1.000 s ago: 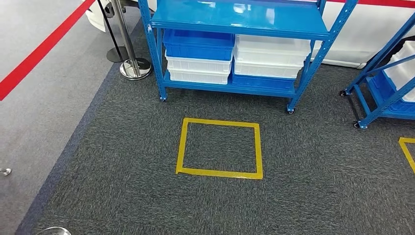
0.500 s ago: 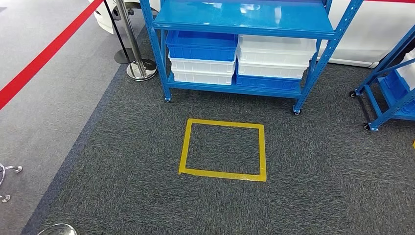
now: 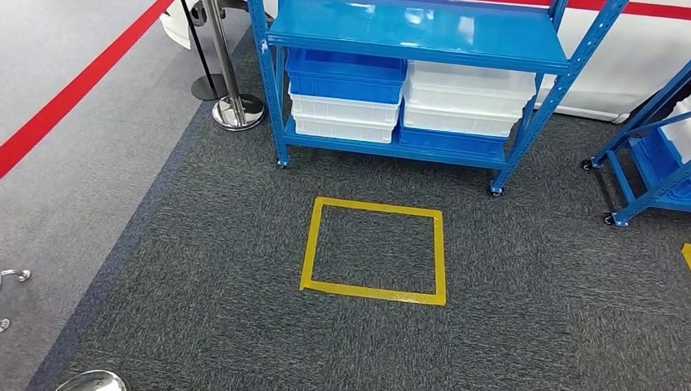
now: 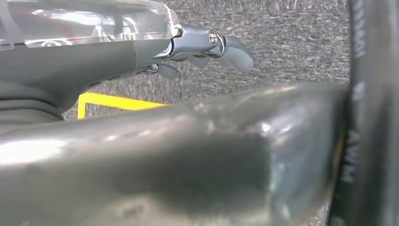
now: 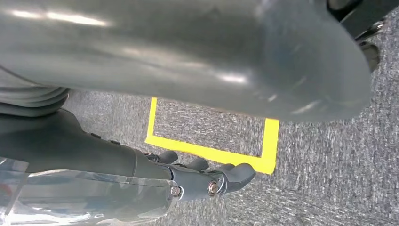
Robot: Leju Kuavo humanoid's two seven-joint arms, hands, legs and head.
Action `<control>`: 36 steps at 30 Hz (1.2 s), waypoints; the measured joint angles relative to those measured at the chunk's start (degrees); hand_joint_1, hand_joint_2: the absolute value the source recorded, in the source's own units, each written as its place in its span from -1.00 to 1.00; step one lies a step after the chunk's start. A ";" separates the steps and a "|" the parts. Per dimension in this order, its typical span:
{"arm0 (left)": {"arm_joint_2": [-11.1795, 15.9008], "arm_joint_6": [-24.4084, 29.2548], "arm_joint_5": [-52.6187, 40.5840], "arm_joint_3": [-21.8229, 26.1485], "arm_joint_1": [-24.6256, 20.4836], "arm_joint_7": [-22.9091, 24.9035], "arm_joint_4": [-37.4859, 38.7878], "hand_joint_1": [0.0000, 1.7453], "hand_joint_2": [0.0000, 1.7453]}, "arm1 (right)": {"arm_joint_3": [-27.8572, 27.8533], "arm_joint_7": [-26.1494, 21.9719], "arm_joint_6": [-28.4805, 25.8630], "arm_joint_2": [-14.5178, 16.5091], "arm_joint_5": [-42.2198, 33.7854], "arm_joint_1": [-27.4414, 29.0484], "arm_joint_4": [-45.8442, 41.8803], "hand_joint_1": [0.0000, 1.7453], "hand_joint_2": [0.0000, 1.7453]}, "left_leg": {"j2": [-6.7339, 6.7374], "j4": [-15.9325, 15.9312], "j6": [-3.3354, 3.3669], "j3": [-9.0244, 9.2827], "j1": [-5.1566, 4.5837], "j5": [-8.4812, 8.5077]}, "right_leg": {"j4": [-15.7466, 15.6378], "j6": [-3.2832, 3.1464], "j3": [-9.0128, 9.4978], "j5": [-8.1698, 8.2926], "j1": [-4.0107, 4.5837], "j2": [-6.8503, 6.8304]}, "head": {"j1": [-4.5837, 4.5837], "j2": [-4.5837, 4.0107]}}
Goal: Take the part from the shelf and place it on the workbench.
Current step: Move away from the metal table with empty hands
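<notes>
From the head: blue shelf (image 3: 424,49) ahead on grey carpet (image 3: 204,244), stacked blue and white bins (image 3: 407,102) on its lower level, a yellow taped square (image 3: 375,251) on the floor in front, a stanchion base (image 3: 236,110) to the left. No part to be made out; perhaps inside a bin, cannot tell. No workbench seen. At the left wrist: left hand (image 4: 207,49) over carpet, fingers loosely curled, holding nothing. At the right wrist: right hand (image 5: 202,174) beside the square, fingers slightly bent, likewise holding nothing. Fits standing off before the pick, or walking off after placing.
</notes>
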 joint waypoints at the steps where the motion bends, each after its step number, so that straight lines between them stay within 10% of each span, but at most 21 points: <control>1: 0.00 -0.04 0.00 0.00 0.01 0.00 -0.01 -1.00 -1.00 | -0.06 0.01 -0.02 0.00 -0.05 0.03 0.00 -1.00 -1.00 | 0.18 0.01 -0.01 0.23 -0.05 -0.16 | -1.68 -0.15 0.53 1.78 0.04 -0.09 | 0.00 0.00; 4: -0.07 -0.22 -0.04 0.00 0.10 0.03 -0.01 -1.00 -1.00 | -0.26 0.03 -0.20 -0.01 -0.25 -0.16 0.00 -1.00 -1.00 | 0.89 0.10 -0.53 1.03 -0.33 -0.90 | -12.34 -1.23 5.26 7.21 0.61 -2.12 | 0.00 0.00; 9: -0.07 -0.29 -0.16 0.00 -0.06 0.13 -0.01 -1.00 -1.00 | -0.56 0.41 -0.87 0.01 0.34 -0.40 0.00 -1.00 -1.00 | 2.20 0.55 -2.11 1.63 -0.52 -2.26 | -15.75 -2.54 6.71 7.57 0.78 -1.75 | -0.01 0.00; 14: -0.02 -0.24 -0.22 0.00 0.11 0.13 0.00 -1.00 -1.00 | -0.61 0.55 -1.30 0.02 1.12 -0.29 0.00 -1.00 -1.00 | 0.21 15.38 -3.38 -5.80 0.05 -8.97 | -16.09 -3.59 7.34 7.21 0.52 -0.99 | -0.02 0.00; 16: 0.00 -0.23 -0.22 0.00 0.32 0.13 -0.01 -1.00 -1.00 | -0.61 0.55 -1.30 0.02 1.22 -0.27 0.00 -1.00 -1.00 | 0.19 15.27 -3.47 -6.59 0.14 -6.86 | -15.99 -3.47 7.83 6.81 0.53 -0.60 | -0.02 0.00; 18: 0.08 -0.22 -0.21 0.00 0.44 0.13 -0.01 -1.00 -1.00 | -0.61 0.55 -1.29 0.02 1.26 -0.21 0.00 -1.00 -1.00 | 0.21 8.09 -3.12 -3.90 0.14 -2.04 | -15.89 -3.16 8.59 6.23 0.51 -0.41 | -0.02 0.00; 22: 0.17 -0.22 -0.24 0.00 0.36 0.15 -0.01 -1.00 -1.00 | -0.61 0.57 -1.31 0.02 1.42 -0.30 0.00 -1.00 1.00 | 0.21 0.97 -1.87 -1.03 -0.33 0.02 | -15.69 -2.00 9.07 5.38 0.78 -0.41 | -0.01 0.00; 25: 0.13 -0.22 -0.33 0.00 0.41 0.20 -0.01 -1.00 -1.00 | -0.64 0.68 -1.25 0.00 1.34 -0.44 0.00 -1.00 -0.50 | 0.24 0.19 -0.88 -0.37 0.07 0.17 | -14.39 -1.10 8.77 4.42 0.69 -0.27 | 0.00 0.00; 26: 0.12 -0.22 -0.38 0.00 0.38 0.22 -0.01 -1.00 -1.00 | -0.68 0.69 -1.17 0.00 1.20 -0.45 0.00 -1.00 -0.50 | 0.34 -0.08 -0.55 -0.08 0.23 0.20 | -12.17 -0.85 7.67 3.31 0.63 -0.12 | 0.00 0.00; 27: 0.13 -0.22 -0.42 0.00 0.37 0.23 -0.01 -1.00 -1.00 | -0.75 0.69 -1.09 -0.01 1.08 -0.40 0.00 -1.00 0.00 | 0.46 -0.15 -0.29 0.08 0.20 0.07 | -8.80 -0.66 5.79 1.85 0.47 0.03 | 0.01 0.00; 29: 0.21 -0.22 -0.44 0.00 0.34 0.26 -0.02 -1.00 -1.00 | -0.87 0.67 -1.10 -0.01 1.12 -0.36 0.00 -1.00 0.00 | 0.59 -0.14 -0.02 0.39 0.14 -0.38 | -1.63 -0.36 1.22 -0.42 0.20 0.14 | 0.00 0.00; 30: 0.24 -0.22 -0.45 0.00 0.35 0.27 -0.02 -1.00 -1.00 | -0.90 0.66 -1.19 -0.01 1.26 -0.30 0.00 -1.00 -0.50 | 0.59 -0.13 -0.04 0.69 0.12 -0.69 | 0.11 -0.22 -0.22 -0.19 0.05 0.15 | 0.00 0.00; 31: 0.26 -0.23 -0.49 0.00 0.36 0.29 -0.01 -1.00 -1.00 | -0.90 0.66 -1.27 -0.01 1.40 -0.22 0.00 -1.00 -1.00 | 0.55 -0.12 -0.15 1.12 0.13 -1.05 | -0.38 -0.14 -0.52 1.26 -0.08 0.14 | 0.00 0.00; 34: 0.25 -0.30 -0.59 0.00 0.40 0.31 0.00 -1.00 -1.00 | -0.90 0.68 -1.34 -0.01 1.55 0.05 0.00 -1.00 -1.00 | 0.43 -0.05 -0.83 2.65 0.10 -2.43 | -10.32 -0.35 3.20 7.80 -0.22 -0.02 | 0.01 0.00; 36: 0.24 -0.32 -0.61 0.00 0.31 0.32 0.00 -1.00 -1.00 | -0.89 0.68 -1.34 -0.01 1.57 -0.02 0.00 -1.00 -1.00 | 0.44 -0.09 -1.54 3.17 -0.04 -3.25 | -14.17 -0.88 4.93 8.54 0.04 -0.09 | 0.00 0.00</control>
